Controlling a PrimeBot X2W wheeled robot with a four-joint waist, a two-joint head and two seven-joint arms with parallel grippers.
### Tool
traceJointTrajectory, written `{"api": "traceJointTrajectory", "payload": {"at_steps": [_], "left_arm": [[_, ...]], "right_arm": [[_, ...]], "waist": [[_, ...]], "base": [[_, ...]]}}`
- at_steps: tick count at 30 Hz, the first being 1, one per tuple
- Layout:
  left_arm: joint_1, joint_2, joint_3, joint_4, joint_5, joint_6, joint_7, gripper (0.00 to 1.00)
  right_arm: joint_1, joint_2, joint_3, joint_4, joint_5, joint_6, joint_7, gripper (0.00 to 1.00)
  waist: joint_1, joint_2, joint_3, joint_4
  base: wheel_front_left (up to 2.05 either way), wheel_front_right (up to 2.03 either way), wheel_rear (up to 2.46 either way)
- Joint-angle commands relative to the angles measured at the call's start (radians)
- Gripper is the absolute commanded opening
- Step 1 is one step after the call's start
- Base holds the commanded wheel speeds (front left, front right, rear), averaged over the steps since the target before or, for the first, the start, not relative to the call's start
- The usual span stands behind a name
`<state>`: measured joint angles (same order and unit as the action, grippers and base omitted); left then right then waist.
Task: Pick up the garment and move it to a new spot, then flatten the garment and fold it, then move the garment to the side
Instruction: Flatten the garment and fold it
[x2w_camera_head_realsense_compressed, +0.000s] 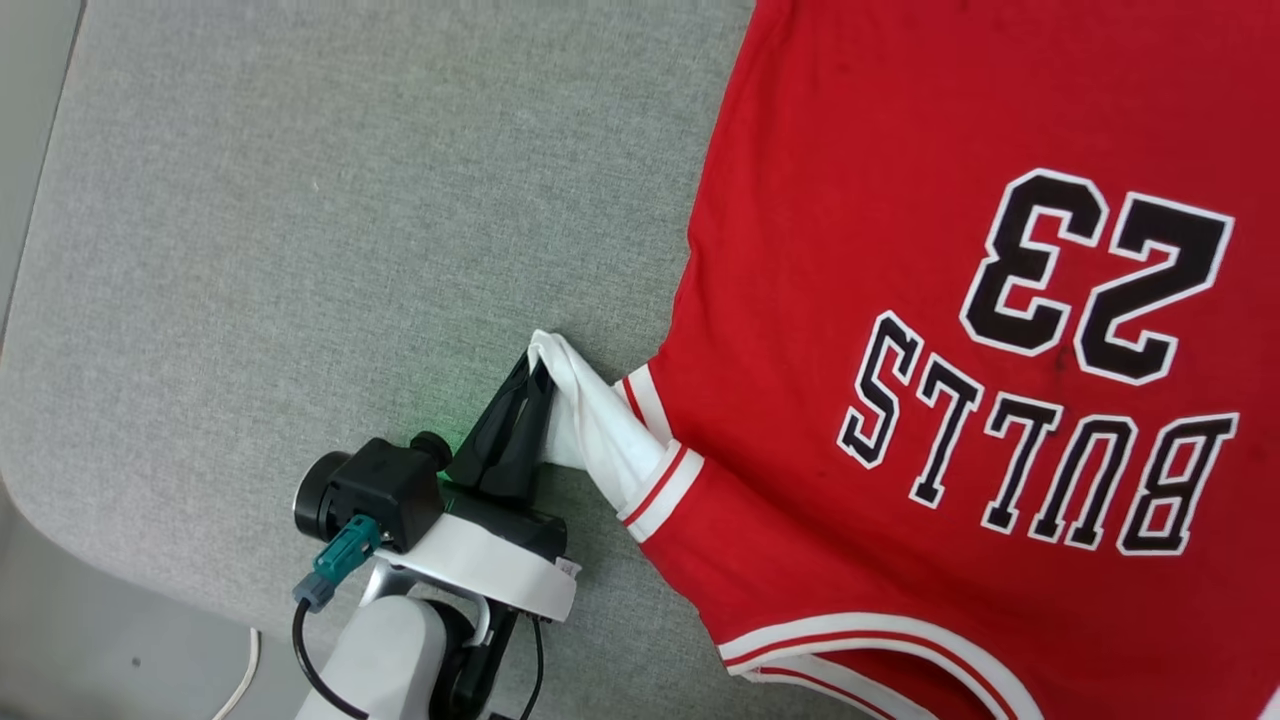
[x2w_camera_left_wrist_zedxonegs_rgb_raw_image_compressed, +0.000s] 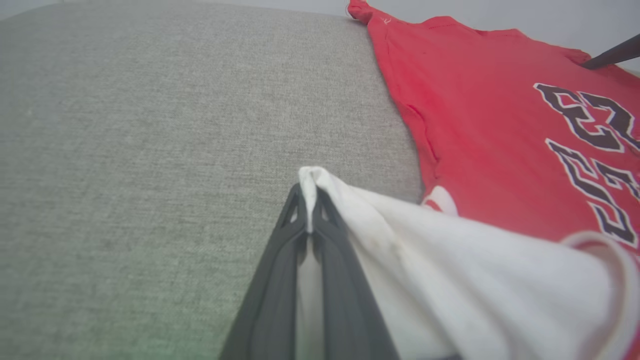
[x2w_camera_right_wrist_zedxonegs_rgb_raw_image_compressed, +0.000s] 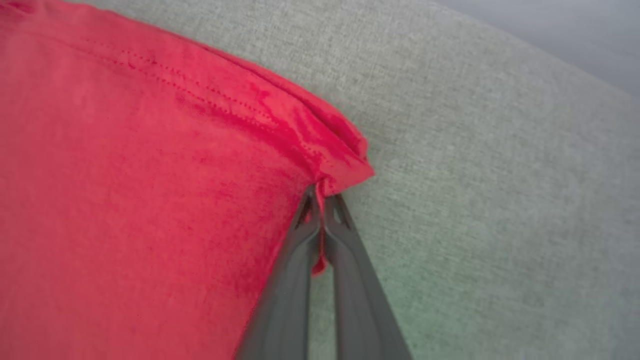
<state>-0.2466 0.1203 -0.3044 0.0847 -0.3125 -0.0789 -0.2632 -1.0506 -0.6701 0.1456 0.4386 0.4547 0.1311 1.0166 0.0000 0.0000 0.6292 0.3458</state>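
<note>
The garment is lying spread on the grey surface, with its black print "BULLS 23" facing up. The left pincer is gripping the tip of the garment's white sleeve with its fingers pressed together. A little white cloth is standing out past the fingertips, and the sleeve is stretching from them back to the red body, where a red-and-white striped band is marking the seam. This pincer is lying just outside the garment's side edge, over bare grey cloth. The right pincer is also pinching together, holding a red hemmed corner of the garment. A small fold of red fabric is showing between its fingers, and the corner is bunching slightly at the grip
</note>
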Motion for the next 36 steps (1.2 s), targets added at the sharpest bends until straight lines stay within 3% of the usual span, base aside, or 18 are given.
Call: {"api": "traceJointTrajectory", "payload": {"at_steps": [1, 8, 15, 23, 33, 36], "left_arm": [[0.012, 0.002, 0.008, 0.005, 0.004, -0.001, -0.002, 0.0], [0.06, 0.014, 0.035, 0.014, 0.029, -0.004, -0.002, 0.0], [0.135, 0.043, 0.059, 0.017, 0.035, 0.022, -0.001, 0.0], [0.23, 0.072, 0.087, -0.01, 0.018, 0.058, 0.021, 0.0], [0.307, 0.099, 0.112, -0.031, -0.004, 0.085, 0.039, 0.0], [0.316, 0.103, 0.111, -0.033, -0.007, 0.086, 0.045, 0.0]], "right_arm": [[0.034, 0.007, 0.013, 0.011, 0.0, -0.001, -0.005, 0.0], [0.112, -0.03, 0.058, -0.034, 0.057, -0.001, -0.14, 0.0], [0.29, -0.12, 0.114, -0.131, 0.149, -0.001, -0.252, 0.0], [0.587, -0.176, 0.062, -0.261, 0.222, -0.001, -0.357, 0.0], [1.03, -0.1, -0.134, -0.362, 0.234, -0.001, -0.375, 0.0], [1.144, -0.064, -0.151, -0.373, 0.218, -0.001, -0.356, 0.0]], "waist": [[0.0, 0.0, -0.022, -0.014], [0.0, 0.0, -0.14, -0.053], [0.0, 0.0, -0.265, -0.11], [0.0, 0.0, -0.386, -0.171], [0.0, 0.0, -0.456, -0.223], [0.0, 0.0, -0.462, -0.228]], "base": [[0.0, 0.0, 0.0], [0.0, 0.0, 0.0], [0.0, 0.0, 0.0], [0.0, 0.0, 0.0], [0.0, 0.0, 0.0], [0.0, 0.0, 0.0]]}}
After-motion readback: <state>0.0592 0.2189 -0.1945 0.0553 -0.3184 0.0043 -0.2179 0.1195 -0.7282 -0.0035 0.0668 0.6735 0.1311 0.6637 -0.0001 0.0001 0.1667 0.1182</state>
